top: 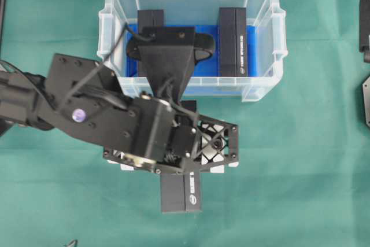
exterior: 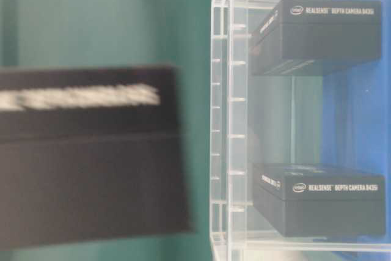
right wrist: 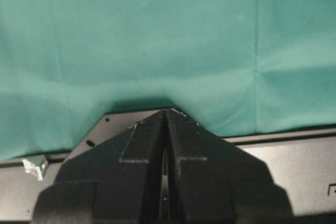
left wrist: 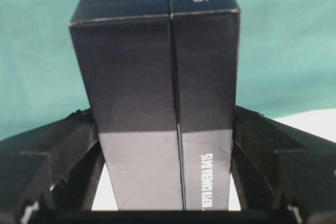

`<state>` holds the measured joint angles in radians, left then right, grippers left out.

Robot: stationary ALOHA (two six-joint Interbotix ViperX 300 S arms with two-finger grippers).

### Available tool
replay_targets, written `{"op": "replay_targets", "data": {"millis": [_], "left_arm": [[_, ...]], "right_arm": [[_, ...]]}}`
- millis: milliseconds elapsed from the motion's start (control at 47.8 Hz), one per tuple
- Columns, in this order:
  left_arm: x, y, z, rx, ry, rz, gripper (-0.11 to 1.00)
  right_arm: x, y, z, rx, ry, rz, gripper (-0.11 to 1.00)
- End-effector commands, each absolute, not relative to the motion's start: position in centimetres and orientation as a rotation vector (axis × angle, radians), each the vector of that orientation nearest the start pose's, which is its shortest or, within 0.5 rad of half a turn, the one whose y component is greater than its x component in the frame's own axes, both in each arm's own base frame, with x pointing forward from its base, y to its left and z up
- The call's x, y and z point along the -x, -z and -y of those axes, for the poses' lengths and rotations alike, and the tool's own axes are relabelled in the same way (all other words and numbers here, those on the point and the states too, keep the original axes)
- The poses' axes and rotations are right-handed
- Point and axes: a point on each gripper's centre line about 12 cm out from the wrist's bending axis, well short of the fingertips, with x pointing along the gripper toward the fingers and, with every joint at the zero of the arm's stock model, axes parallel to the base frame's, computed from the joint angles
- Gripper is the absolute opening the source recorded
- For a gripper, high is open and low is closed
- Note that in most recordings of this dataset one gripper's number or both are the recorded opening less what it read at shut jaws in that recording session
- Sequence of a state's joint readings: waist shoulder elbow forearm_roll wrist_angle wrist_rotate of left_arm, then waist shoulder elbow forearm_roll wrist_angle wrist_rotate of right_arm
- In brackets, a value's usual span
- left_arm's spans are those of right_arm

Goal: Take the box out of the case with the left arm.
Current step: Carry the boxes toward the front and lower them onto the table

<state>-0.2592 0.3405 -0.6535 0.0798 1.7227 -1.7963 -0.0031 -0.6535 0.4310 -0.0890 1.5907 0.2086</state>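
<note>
Your left gripper (left wrist: 168,145) is clamped across the RealSense camera box (left wrist: 157,77), clear of the case (top: 263,82); it's rigid, light cardboard, smooth-sided, so keep gripping the long flat faces. The right gripper (right wrist: 166,145) sits pressed together.

- The held box (top: 181,192) sat outside the case (top: 263,88), in front of its near wall.
- Two boxes (top: 236,41) lay inside, left and right.
</note>
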Motion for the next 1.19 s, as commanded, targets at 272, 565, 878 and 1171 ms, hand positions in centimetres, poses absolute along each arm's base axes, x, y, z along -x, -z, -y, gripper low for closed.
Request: {"op": "replay_targets", "data": {"millis": [272,565,878,1171], "left_arm": [[-44.8,-32.6,10.2,1.296,-1.017,-0.994,0.63],[-45.4,-25.5,10.9,1.308,-0.983,-1.000,0.63],[-45.2,-20.8,11.2,1.292,-1.000,-1.038,0.63],[-44.9,-19.5,11.4,1.315,-0.957,-1.029,0.63]], "right_arm": [[-18.1,-36.1,1.1,-0.118,0.218,-1.325,0.01],[-18.1,-36.1,1.1,-0.117,0.219,-1.323,0.01],[-18.0,-36.1,1.1,-0.119,0.218,-1.322,0.01],[-18.0,-36.1,1.1,-0.118,0.219,-1.322,0.01]]}}
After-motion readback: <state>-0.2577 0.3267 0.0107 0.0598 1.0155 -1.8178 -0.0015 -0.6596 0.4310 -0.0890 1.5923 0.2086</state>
